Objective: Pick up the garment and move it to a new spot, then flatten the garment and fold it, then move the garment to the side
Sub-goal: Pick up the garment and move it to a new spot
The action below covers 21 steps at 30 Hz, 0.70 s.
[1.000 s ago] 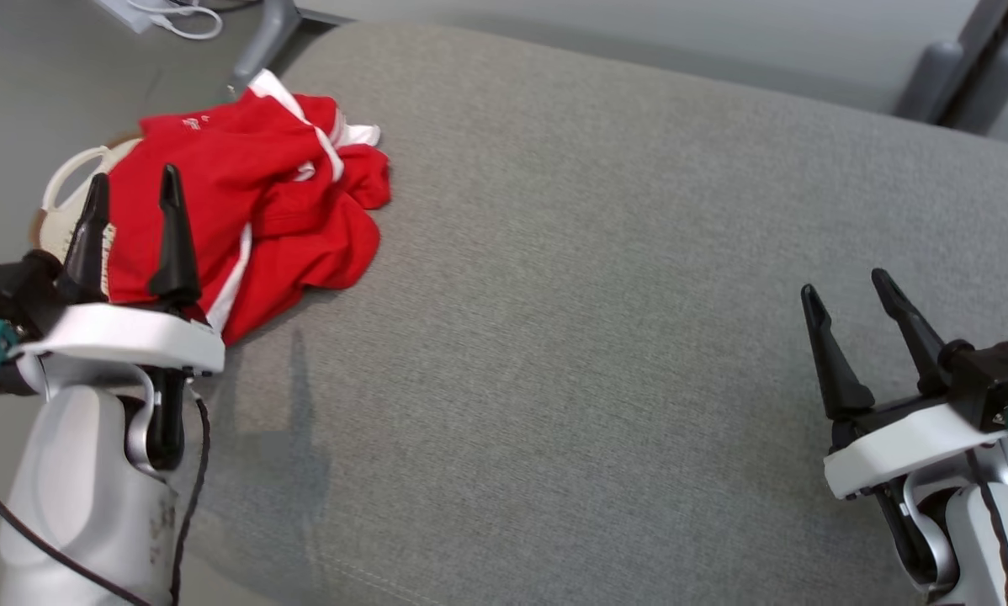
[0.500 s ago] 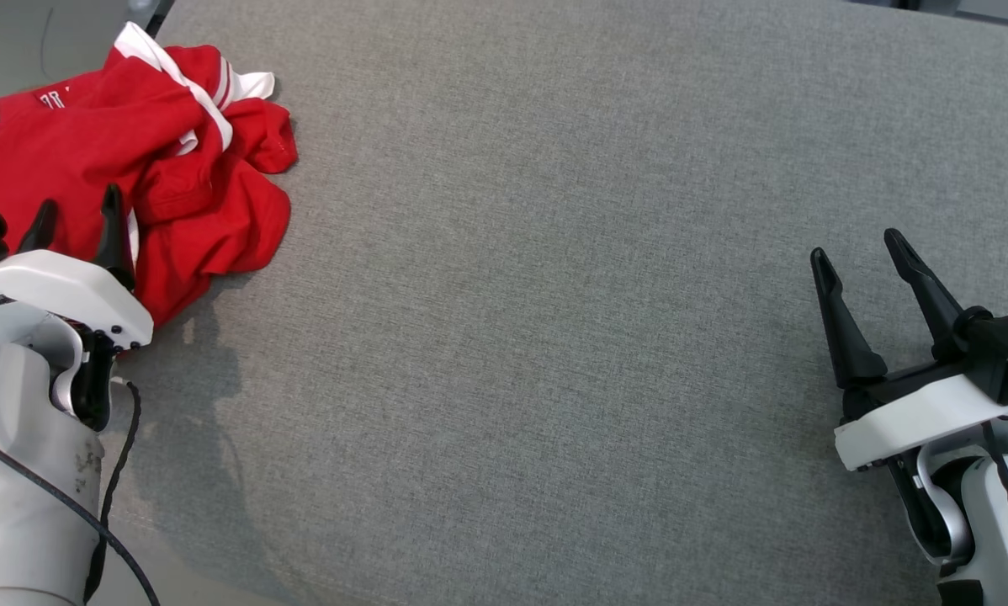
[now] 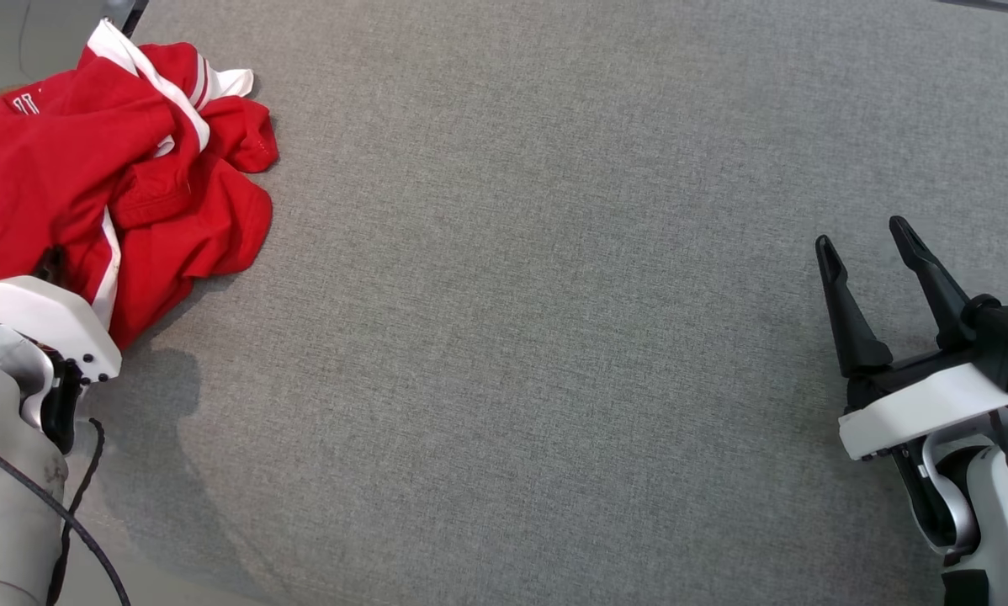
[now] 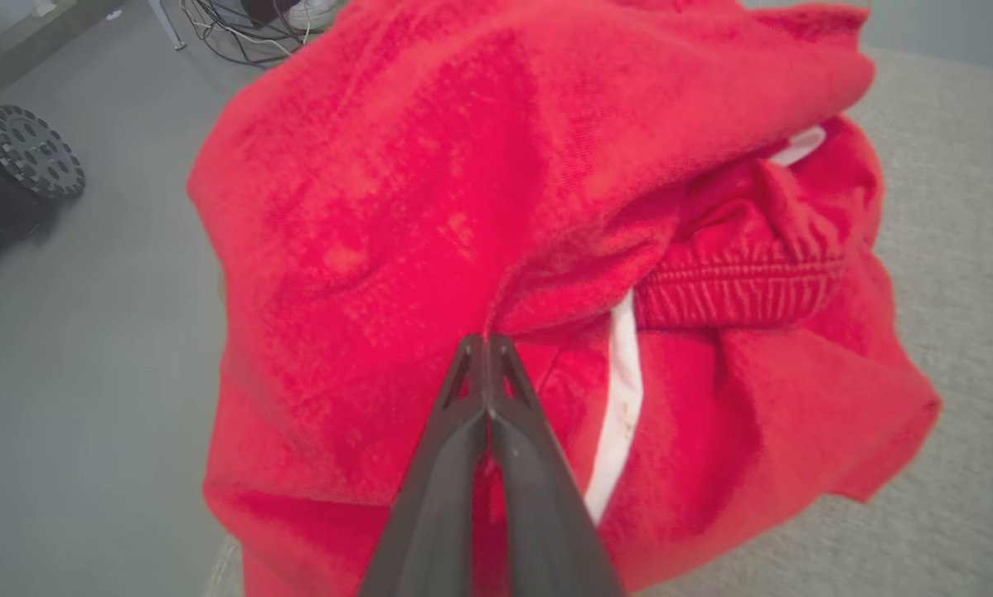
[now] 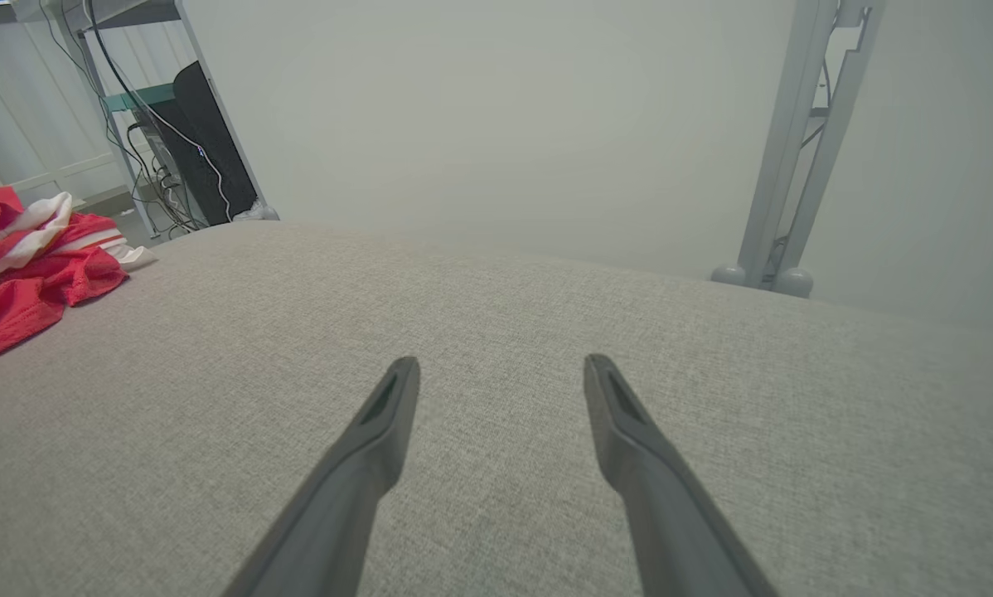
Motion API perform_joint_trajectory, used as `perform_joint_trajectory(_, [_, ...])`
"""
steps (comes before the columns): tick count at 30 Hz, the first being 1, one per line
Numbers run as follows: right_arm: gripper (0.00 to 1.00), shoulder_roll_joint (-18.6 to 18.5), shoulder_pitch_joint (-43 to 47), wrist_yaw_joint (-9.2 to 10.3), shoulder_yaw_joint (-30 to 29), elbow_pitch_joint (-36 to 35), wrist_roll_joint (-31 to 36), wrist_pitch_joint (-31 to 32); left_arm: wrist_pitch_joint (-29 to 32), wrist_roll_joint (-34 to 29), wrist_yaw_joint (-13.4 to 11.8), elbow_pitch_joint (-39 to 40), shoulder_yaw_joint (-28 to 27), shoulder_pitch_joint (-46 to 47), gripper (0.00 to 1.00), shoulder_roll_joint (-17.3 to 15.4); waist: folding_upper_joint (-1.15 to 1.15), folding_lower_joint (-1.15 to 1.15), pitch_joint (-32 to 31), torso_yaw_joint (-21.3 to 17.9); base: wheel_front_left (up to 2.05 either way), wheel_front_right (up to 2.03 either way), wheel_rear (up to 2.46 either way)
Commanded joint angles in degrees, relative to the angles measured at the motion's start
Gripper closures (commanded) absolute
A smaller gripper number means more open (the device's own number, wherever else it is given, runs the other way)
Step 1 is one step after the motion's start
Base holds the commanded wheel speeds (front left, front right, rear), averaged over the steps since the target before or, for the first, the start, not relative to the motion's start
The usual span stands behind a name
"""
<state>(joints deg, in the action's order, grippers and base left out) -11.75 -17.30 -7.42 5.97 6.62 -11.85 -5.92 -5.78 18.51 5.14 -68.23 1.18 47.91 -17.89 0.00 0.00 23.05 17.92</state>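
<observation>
while the left gripper (image 4: pixel 486 342) jaws pinch the red garment (image 4: pixel 430 182), right gripper (image 5: pixel 501 361) jaws gape wide above grey cushion (image 3: pixel 554 295)

Red garment (image 3: pixel 50 160) with white stripes, plain grey fabric surface (image 3: pixel 554 337)

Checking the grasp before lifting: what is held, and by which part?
The left end effector is shut on the red garment, pinching a fold beside its white stripe. The right end effector is open, holding nothing.

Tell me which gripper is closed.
The left gripper: its fingers are pressed together on a fold of the red garment. On the right gripper they stand apart over the grey cushion.
</observation>
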Motion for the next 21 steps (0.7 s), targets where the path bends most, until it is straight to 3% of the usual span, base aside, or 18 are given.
perform_joint_trajectory(1, [0.00, -0.41, -0.57, -0.13, -0.31, 0.21, -0.25, -0.44, -1.54, 0.22, -0.14, -0.10, -0.16, 1.30, 1.00, -0.87, 0.00, 0.00, -0.14, -0.13, 0.00, 0.00, 0.00])
perform_joint_trajectory(12, [0.00, 0.82, 1.35, -0.13, -1.91, 1.27, -0.36, -1.84, -9.03, 1.82, -0.21, 3.79, -1.84, 1.32, 1.00, -1.83, 0.00, 0.00, -3.61, 0.61, 0.00, 0.00, 0.00])
perform_joint_trajectory(17, [0.00, 2.07, 2.48, -0.13, -2.50, 2.49, -0.54, -3.11, -9.49, 2.09, 0.17, 12.01, -3.21, -2.78, 1.00, -2.15, 0.00, 0.00, -7.12, 0.45, 0.00, 0.00, 0.00])
perform_joint_trajectory(21, [0.00, 3.27, 3.56, -0.13, -2.40, 3.42, -0.63, -3.97, -9.45, 1.46, -1.24, 21.44, -4.61, -9.13, 1.00, -1.97, 0.00, 0.00, -10.38, -0.48, 0.00, 0.00, 0.00])
